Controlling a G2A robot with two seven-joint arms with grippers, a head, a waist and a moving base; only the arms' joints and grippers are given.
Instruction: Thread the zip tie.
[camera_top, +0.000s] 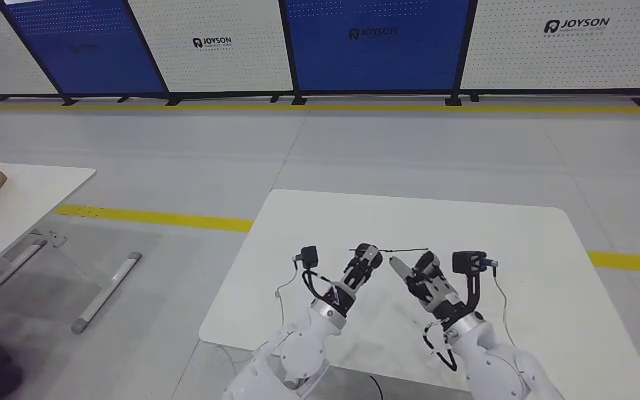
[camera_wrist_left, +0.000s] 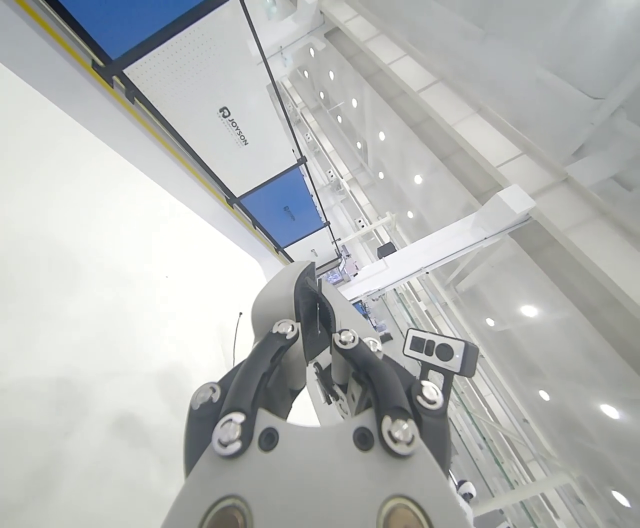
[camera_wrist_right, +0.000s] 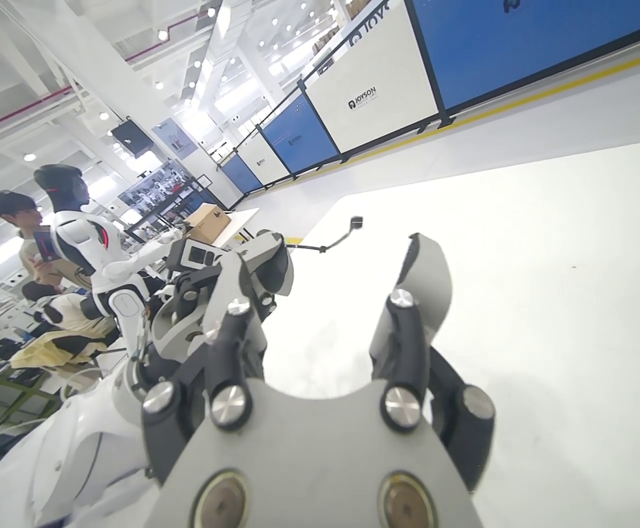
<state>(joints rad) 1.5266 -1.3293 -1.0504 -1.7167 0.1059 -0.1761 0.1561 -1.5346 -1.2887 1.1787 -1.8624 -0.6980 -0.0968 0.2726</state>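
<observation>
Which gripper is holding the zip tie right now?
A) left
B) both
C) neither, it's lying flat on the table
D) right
A: the left gripper is shut on the zip tie, whose free end sticks out toward the right gripper, which is open and not touching it.

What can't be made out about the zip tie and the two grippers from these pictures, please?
- Top view: the zip tie is a hair-thin line; which end is its head is too small to tell.
- Left wrist view: the left gripper covers the tie, hiding how much is clamped.
- Right wrist view: the tie's head is tiny and blurred, its slot unreadable; the right gripper overlaps the left one, hiding the grip point.
</observation>
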